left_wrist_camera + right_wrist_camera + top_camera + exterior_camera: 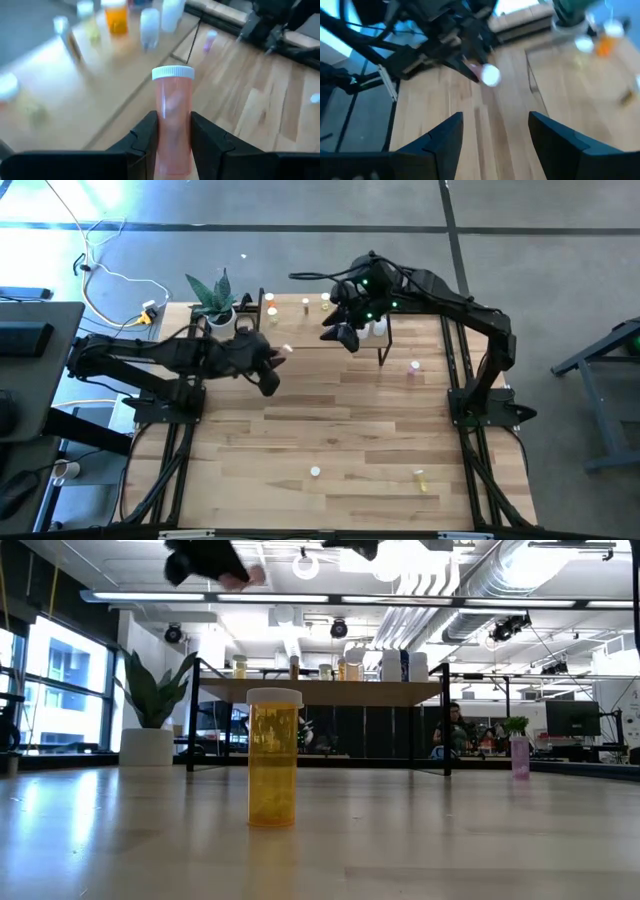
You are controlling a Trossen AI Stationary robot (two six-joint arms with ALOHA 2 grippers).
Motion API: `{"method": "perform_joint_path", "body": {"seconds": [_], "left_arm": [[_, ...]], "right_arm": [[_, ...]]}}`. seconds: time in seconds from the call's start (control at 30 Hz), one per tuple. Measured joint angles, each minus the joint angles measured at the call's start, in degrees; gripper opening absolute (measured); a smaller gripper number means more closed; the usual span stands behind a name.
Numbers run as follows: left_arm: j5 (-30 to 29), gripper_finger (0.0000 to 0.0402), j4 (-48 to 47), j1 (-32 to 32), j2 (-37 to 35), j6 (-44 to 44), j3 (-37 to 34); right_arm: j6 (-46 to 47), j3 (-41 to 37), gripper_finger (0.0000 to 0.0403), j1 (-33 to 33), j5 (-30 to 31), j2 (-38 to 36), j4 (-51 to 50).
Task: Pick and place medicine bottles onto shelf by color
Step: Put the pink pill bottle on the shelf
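Left gripper (172,137): pinching a pink bottle (173,117), white cap forward, in the air beside the shelf (300,320).
Right gripper (495,132): spread, empty, over the shelf.
Shelf: several bottles on it.
Yellow bottle (273,757): upright on the table (330,420), near front.

Small bottles standing on the light wooden shelf (65,85) blurred in left wrist view; labels unreadable. Pale pink white-capped bottle (173,120) base visible between left gripper's (172,131) dark fingers.

Light wooden tabletop (330,420) carries the shelf (300,320) at its far edge; potted plant (218,305) just beside the shelf; pink bottle (415,368) near it; white-capped vial (315,472) and yellow bottle (421,477) well apart from it
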Motion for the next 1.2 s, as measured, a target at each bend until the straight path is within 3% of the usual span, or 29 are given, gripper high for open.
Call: {"method": "perform_joint_path", "body": {"seconds": [0.33, 0.57, 1.0, 1.2], "left_arm": [[8.38, 0.0086, 9.71, 2.82, -2.62, 15.07, 0.22], [13.35, 0.0086, 19.2, 2.76, -2.56, 20.98, 0.17], [13.4, 0.0086, 30.08, 2.8, -1.65, 25.03, 0.19], [12.85, 0.0086, 33.71, 2.82, 0.0, 26.91, 0.17]], "right_arm": [[-9.03, 0.0, 0.0216, 5.76, 1.11, 0.0, 10.5], [-11.42, 0.0, 0.0216, 8.18, 6.56, 0.0, 15.16], [-7.75, 0.0, 0.0216, 8.41, 6.74, 0.0, 17.57], [-7.75, 0.0, 0.0215, 8.41, 10.43, 0.0, 18.02]]}}
